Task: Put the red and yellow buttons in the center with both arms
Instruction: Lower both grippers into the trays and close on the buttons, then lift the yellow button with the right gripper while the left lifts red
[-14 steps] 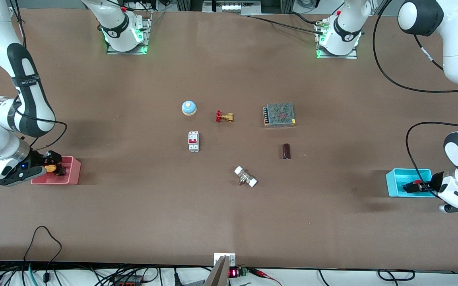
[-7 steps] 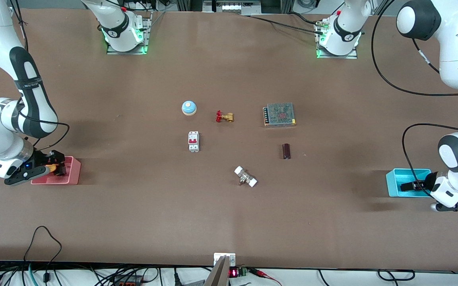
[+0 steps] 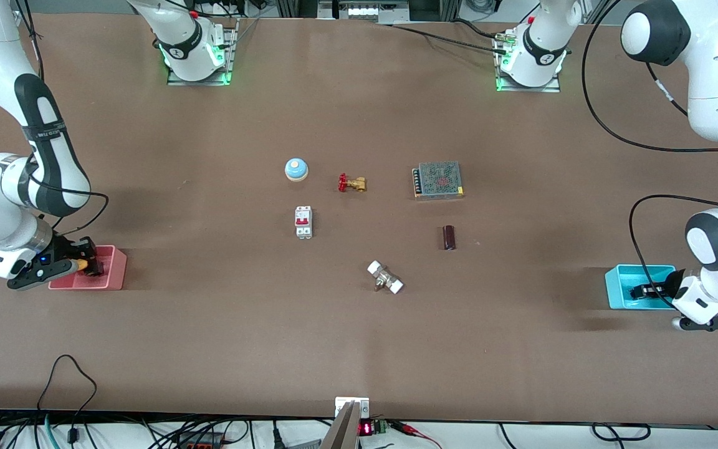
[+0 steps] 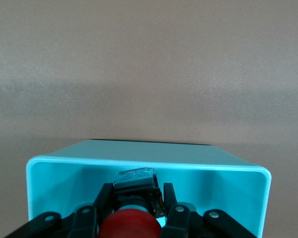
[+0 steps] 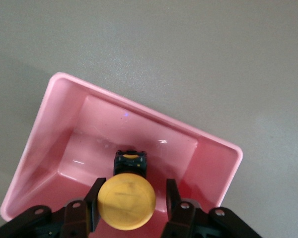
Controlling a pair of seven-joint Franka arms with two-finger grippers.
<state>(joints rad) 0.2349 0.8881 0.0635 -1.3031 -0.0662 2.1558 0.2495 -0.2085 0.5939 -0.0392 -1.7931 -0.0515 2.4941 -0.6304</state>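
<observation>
The orange-yellow button [image 5: 127, 200] stands in the pink tray [image 5: 64, 116] at the right arm's end of the table. My right gripper [image 5: 131, 198] is down in the tray, its fingers open on either side of the button with a gap on one side; it also shows in the front view [image 3: 88, 265]. The red button [image 4: 128, 224] lies in the cyan tray [image 4: 54, 171] at the left arm's end. My left gripper [image 4: 137, 198] is down in that tray, its fingers closing around the button's black base. The brown tabletop centre [image 3: 365, 231] holds several objects.
Around the centre lie a blue dome bell [image 3: 296, 169], a red-handled brass valve [image 3: 351, 183], a white breaker [image 3: 303, 222], a metal power supply [image 3: 438, 179], a dark cylinder [image 3: 449, 237] and a white-ended fitting [image 3: 385, 277]. The pink tray [image 3: 113, 268] and cyan tray [image 3: 621, 287] sit at the table's ends.
Both grippers have sunk lower into their trays. The left gripper now hides the red button in the front view. The trays and table objects have not moved.
</observation>
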